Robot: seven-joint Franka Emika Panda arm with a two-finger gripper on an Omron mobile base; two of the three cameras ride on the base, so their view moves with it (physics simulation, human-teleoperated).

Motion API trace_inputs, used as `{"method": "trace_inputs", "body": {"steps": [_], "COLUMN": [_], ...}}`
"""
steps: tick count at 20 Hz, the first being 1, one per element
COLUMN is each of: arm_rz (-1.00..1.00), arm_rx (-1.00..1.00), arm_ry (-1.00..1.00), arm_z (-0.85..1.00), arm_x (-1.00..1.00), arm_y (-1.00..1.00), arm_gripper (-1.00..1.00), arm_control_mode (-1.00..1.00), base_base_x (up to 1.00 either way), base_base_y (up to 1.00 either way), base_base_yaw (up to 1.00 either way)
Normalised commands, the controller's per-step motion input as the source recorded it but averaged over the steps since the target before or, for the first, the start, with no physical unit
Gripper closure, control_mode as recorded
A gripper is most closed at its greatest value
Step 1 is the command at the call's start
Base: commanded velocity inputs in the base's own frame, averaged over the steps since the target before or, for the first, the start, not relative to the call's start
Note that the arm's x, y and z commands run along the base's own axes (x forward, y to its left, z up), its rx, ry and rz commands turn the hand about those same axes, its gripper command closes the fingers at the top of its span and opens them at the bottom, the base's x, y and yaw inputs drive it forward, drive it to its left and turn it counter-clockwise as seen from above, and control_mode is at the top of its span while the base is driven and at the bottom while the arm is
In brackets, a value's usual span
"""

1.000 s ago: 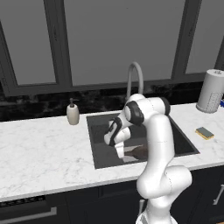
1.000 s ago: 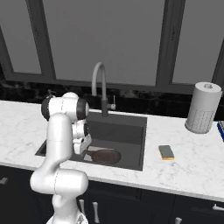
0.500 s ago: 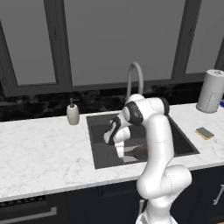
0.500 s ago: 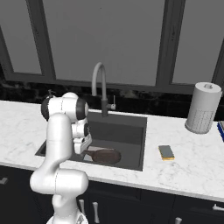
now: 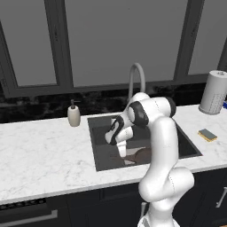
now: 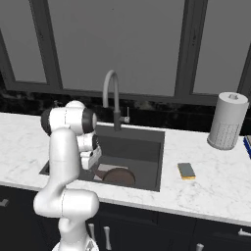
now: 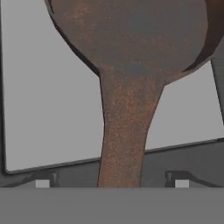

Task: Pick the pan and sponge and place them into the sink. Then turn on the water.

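Placing the pan: this step looked all but done, judging by how things lay; the sponge and the water were not yet dealt with.
Gripper [image 7: 112, 183]: its jaws stood wide at the bottom of the hand view, one tip on each side of the pan's handle with a clear gap to it, so nothing was gripped.
Pan [image 7: 131, 39]: the bowl sat in the upper part of the hand view and the long handle ran down the middle toward the gripper; in the right base view it lay low in the sink, at the near edge of the basin, just right of the hand.
Sink [image 6: 147, 147]: the dark basin sat at the centre of the right base view, and its pale square patch [image 7: 43, 109] showed under the pan.
Sponge [image 6: 186, 170]: it lay flat on the worktop [image 5: 40, 150] right of the sink, well apart from the gripper.
Faucet [image 6: 112, 93]: it arched over the back of the sink, with no water running.
Next move: probably lift the hand straight up clear of the handle, swing right across the basin to the sponge, and come down over it with the jaws wide enough to span it.
Hard to tell: whether the pan rested fully flat on the bottom, since the arm covered part of it in the left base view; the handle's looped end was cut off at the bottom of the hand view; the faucet's lever was too small to read its position.
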Motion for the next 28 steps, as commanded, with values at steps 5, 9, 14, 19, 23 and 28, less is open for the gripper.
{"method": "trace_inputs", "body": {"steps": [5,9,14,19,23,28], "arm_rz": [0.08,0.15,0.25,0.34,0.52,0.58], "arm_rx": [0.05,0.01,0.02,0.0,0.01,-0.06], "arm_ry": [-0.18,-0.18,-0.2,-0.18,-0.17,-0.06], "arm_z": [0.93,1.0,1.0,1.0,1.0,0.88], "arm_x": [-0.14,-0.35,-0.51,-0.66,-0.58,-0.65], "arm_y": [0.0,0.0,0.0,-0.14,-0.35,-0.47], "arm_gripper": [-1.0,-1.0,-1.0,-1.0,-1.0,-1.0], "arm_control_mode": [-1.0,-1.0,-1.0,-1.0,-1.0,-1.0], "base_base_x": [0.0,0.0,0.0,0.0,0.0,0.0], "base_base_y": [0.0,0.0,0.0,0.0,0.0,0.0], "base_base_yaw": [0.0,0.0,0.0,0.0,0.0,0.0]}}
